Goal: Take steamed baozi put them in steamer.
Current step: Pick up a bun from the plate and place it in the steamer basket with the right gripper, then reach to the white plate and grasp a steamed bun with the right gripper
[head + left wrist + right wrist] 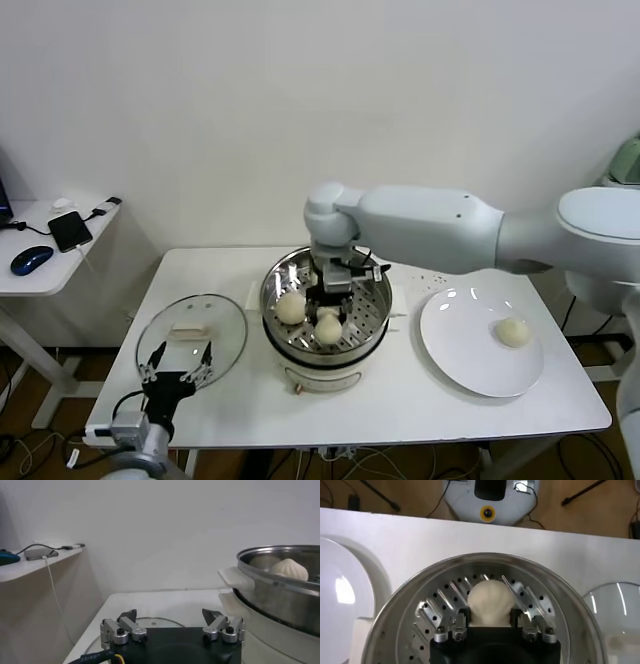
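Baozi, small cream-white domed dough buns, look soft and light, so we grip gently at the sides. Our right tool, inside the round steel steamer, is closed on one bun just above the perforated tray. Two more sit beside it; another lies on the white plate, right of the steamer. Our left tool waits open, left of the steamer.

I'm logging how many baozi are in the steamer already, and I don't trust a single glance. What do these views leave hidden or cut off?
- Head view: the right gripper hangs inside the steamer, hiding the tray beneath; only two baozi show.
- Right wrist view: the gripper body covers the near side of the baozi between its fingers; contact unclear.
- Left wrist view: the steamer's rim hides the lower parts of the baozi inside; the picture edge cuts off the pot's far side.
- Left gripper: open beside the glass lid.
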